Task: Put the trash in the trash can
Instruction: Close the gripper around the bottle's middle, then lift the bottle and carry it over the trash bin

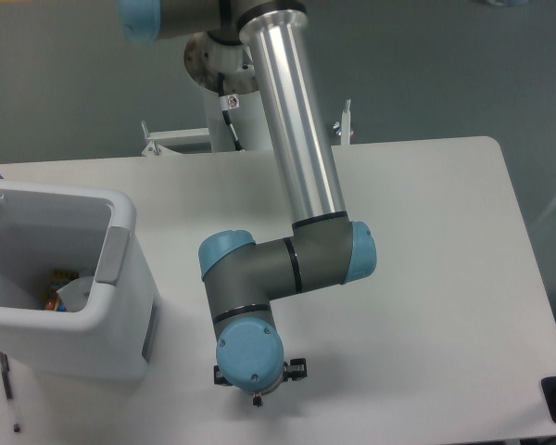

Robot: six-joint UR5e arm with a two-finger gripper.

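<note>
Task status: incomplete, as judged from this view. The tool [253,378] points down at the near part of the table [445,278], and the wrist joint directly above it hides the fingers; only 2 small black side lugs show, so whether it is released, clenched or holding something cannot be told. Neither the clear bottle nor the wrinkly wrapper can be seen on the table; if either lies under the tool, the wrist covers it. The trash can [120,306] stands to the left of the tool, near but not touching, with its opening facing up. Some small items rest at its bottom, 1 with orange print, but they are too small to identify as the task's trash. Remaining work, by estimate: secure an item, carry it left over the rim, release it. Surface: a plain white table with rounded corners. Beyond the tool rises the arm's white mounting column [236,111], and behind that the grey floor. A dark object sits at the far right, at the frame's lower edge.
</note>
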